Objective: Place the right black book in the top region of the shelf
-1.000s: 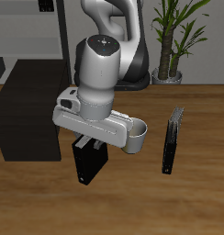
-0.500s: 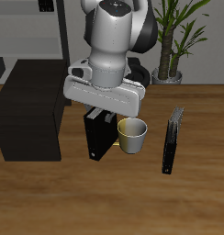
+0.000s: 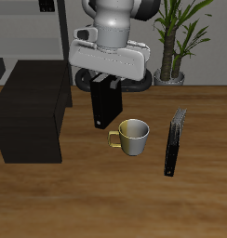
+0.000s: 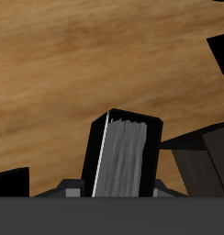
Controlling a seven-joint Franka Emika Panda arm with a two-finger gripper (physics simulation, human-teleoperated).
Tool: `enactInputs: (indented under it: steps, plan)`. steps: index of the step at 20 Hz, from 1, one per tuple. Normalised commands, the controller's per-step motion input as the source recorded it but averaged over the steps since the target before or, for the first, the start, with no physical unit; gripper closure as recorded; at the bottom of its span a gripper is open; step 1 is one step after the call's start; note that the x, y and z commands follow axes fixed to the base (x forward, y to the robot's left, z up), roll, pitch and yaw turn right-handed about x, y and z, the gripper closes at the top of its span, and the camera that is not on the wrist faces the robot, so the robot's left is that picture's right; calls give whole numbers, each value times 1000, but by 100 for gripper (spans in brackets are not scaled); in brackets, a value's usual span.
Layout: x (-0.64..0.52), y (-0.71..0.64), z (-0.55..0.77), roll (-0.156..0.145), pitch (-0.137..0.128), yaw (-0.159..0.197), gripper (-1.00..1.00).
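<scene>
Raised since earlier, hand [image 3: 105,76] pointing down, apparently clamped on left black book, above counter [image 3: 199,195], beside shelf [image 3: 32,112]

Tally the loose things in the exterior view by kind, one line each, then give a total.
Books: 2 (the thick glossy black book held in the gripper, the slim black book with a grey edge standing on the table)
Mugs: 1 (the cream mug with a handle)
Total: 3
</scene>
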Motion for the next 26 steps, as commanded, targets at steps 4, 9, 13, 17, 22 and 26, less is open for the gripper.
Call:
enactInputs:
  steps: [4, 9, 13, 17, 22, 26]
  plan:
    - [-430, -17, 159, -20, -14, 44, 100]
    - [-544, 122, 25, 25, -8, 28, 100]
    - [-484, 90, 53, 13, -3, 39, 100]
    - [-435, 83, 125, 0, -21, 41, 100]
    - [-419, 153, 72, 17, -20, 84, 100]
    - [-243, 159, 118, -31, -36, 136, 100]
